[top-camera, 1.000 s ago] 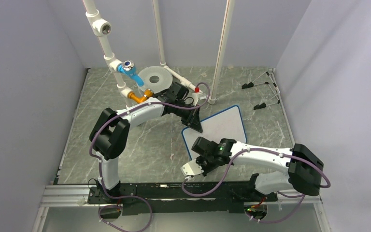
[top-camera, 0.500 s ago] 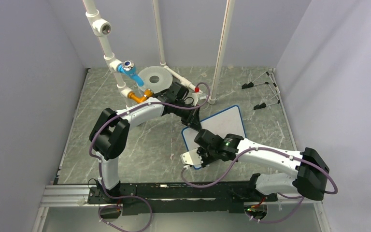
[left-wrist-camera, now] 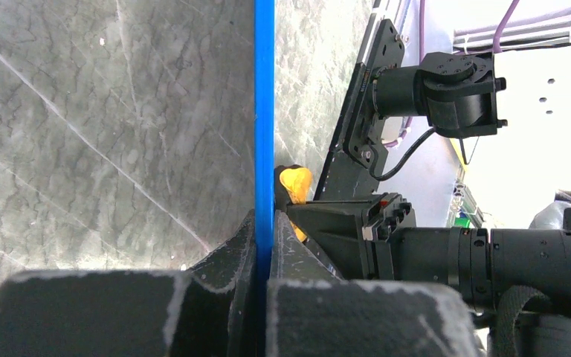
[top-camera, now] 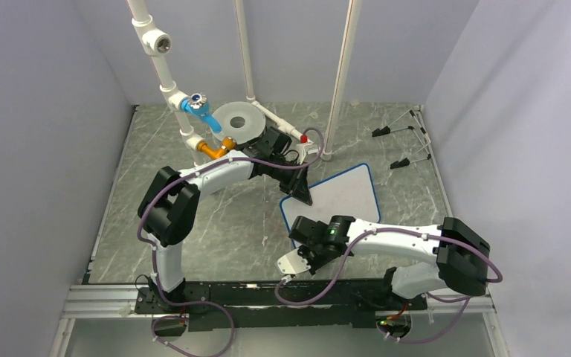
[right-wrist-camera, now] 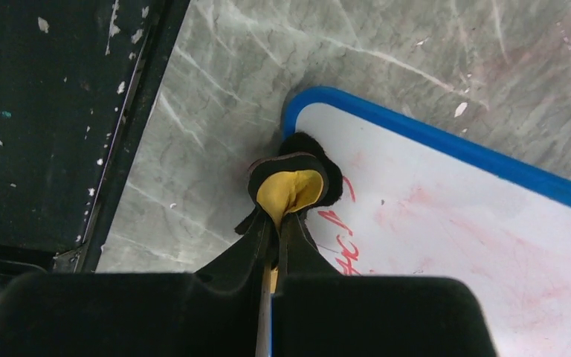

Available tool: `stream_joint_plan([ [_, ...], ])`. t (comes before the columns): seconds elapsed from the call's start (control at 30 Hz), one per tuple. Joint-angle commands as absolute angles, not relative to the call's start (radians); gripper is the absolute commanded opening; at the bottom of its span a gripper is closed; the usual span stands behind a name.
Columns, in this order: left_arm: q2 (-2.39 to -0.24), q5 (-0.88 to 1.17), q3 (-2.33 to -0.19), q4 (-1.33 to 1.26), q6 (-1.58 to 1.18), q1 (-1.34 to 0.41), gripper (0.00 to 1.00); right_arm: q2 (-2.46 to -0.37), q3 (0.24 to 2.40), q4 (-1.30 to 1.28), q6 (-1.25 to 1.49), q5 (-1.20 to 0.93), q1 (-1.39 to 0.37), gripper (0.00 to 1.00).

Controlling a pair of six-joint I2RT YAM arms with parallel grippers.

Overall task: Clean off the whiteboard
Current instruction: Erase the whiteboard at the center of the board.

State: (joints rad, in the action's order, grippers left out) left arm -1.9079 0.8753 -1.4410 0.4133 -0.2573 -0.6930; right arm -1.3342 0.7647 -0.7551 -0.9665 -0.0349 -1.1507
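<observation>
blue-rimmed board pinned, eraser at its near-left corner

blue plastic edges the whiteboard (top-camera: pixel 342 195), which is held at a tilt over the grey marbled bench (top-camera: pixel 223 216), right of centre and in front of the white posts. its long axis runs left to right, with the right end turned a little further away from the arm bases.

the left arm (top-camera: pixel 215 172) reaches across to the board's far-left edge. its wrist view shows the left jaws closed on the blue rim (left-wrist-camera: pixel 265 111), which runs straight up between the two fingers, so that side looks pinned in place.

the right arm (top-camera: pixel 394 236) comes in from the right, low across the near side. the right jaws are clamped on a yellow eraser (right-wrist-camera: pixel 291 187) whose black felt presses down at the board's near-left corner, partly over the rim.

the relation that matters is where the ink lies from that felt. a patch of red writing (right-wrist-camera: pixel 340 242) sits on the board's face just beside the pad, on the side towards the right wrist, away from the corner. faint pink smears spread over the face beyond it. the pad is therefore at the very end of the board, with everything unwiped lying back along the long axis, to the right.

as a judgement, the wiping is well along but not done. the right arm is the one placed to finish it, by drawing the eraser back over the red marks while the left keeps the board from sliding.
</observation>
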Motion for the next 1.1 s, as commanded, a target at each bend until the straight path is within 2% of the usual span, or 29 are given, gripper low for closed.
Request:
stream_joint_plan([
  [0.0,-1.859,0.942,-1.472,0.375,-0.275,-0.703,0.00,-1.348,0.853,-0.681,-0.924,-0.003,-1.163,0.00],
  [0.23,-1.856,0.944,-1.470,0.379,-0.268,-0.704,0.00,-1.342,0.869,-0.621,-0.889,0.138,-1.141,0.00],
  [0.6,-1.859,0.946,-1.476,0.385,-0.258,-0.703,0.00,-1.307,0.768,-0.824,-0.975,0.064,-1.096,0.00],
  [0.9,-1.859,0.947,-1.475,0.372,-0.272,-0.705,0.00,-1.366,0.820,-0.728,-0.971,0.005,-1.148,0.00],
  [1.07,-1.857,0.947,-1.471,0.377,-0.269,-0.704,0.00,-1.425,0.868,-0.643,-0.928,0.083,-1.206,0.00],
])
